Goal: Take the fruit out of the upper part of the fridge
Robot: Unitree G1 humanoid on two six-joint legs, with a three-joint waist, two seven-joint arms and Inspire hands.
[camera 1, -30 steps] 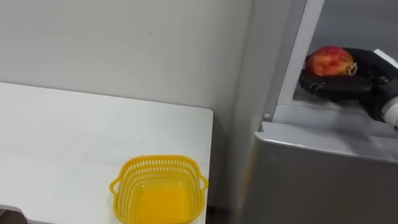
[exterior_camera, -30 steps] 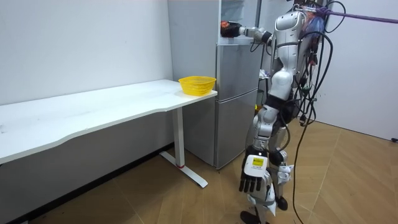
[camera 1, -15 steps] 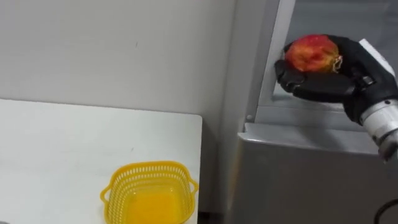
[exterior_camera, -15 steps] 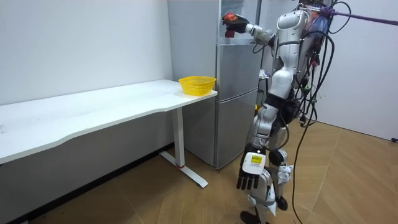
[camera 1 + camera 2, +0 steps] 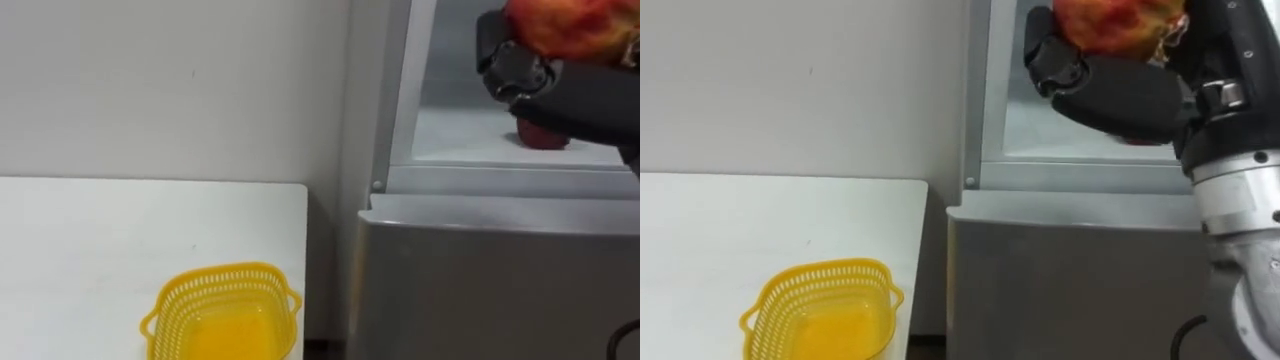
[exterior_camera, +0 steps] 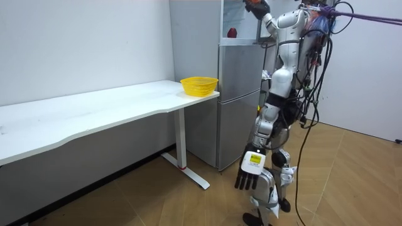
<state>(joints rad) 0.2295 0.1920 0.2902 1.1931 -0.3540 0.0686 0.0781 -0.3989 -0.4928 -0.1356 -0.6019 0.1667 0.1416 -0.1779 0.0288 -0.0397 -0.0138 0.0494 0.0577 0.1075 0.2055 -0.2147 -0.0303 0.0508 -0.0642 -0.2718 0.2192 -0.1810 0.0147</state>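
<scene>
**Fruit lifted clear of the upper fridge**

Since a second ago my right hand (image 5: 1130, 95) has risen before the fridge (image 5: 480, 270)'s open upper compartment, fingers cupped under the red-yellow fruit (image 5: 1118, 20). My left hand (image 6: 246, 180) hangs loose, low beside the fridge. The yellow basket (image 5: 222, 310) waits left of the fridge. Deeper inside, a second red fruit (image 5: 543, 136) sits on the shelf. I judge the withdrawal nearly done. Next I need a leftward swing and a descent over the basket.

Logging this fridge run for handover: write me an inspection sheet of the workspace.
Surface: white table, holding an empty yellow plastic basket.
Job's things: red-yellow round fruit in the right hand; dark red item lying inside the silver fridge.
Clutter: nothing seen.
Hands: right hand shut on the fruit, held high before the fridge; left hand open, hanging low.
Cables: black cables hanging beside the robot.
Surroundings: fridge's upper compartment open; white wall; wooden floor.
</scene>
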